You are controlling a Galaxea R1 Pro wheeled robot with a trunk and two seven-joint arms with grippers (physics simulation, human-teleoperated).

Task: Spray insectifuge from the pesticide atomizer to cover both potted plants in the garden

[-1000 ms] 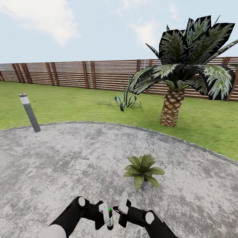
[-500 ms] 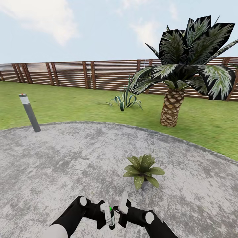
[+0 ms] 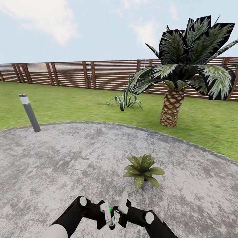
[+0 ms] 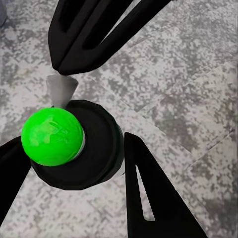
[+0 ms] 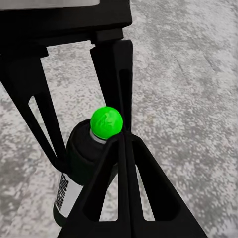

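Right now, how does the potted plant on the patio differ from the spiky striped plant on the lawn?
The potted plant is a low rosette of broad, pale-speckled leaves; the spiky striped plant has narrow, upright striped blades. The potted plant sits in a little pot on the grey patio, near the robot; the striped plant is rooted in grass by the fence. Both are green and low.

Both arms low, wrists drawn together in front of the trunk.

The left end effector has its black fingers closed on either side of the pesticide atomizer. The right end effector sits just beside it, tips pointing toward the left one; its fingers are closed together.
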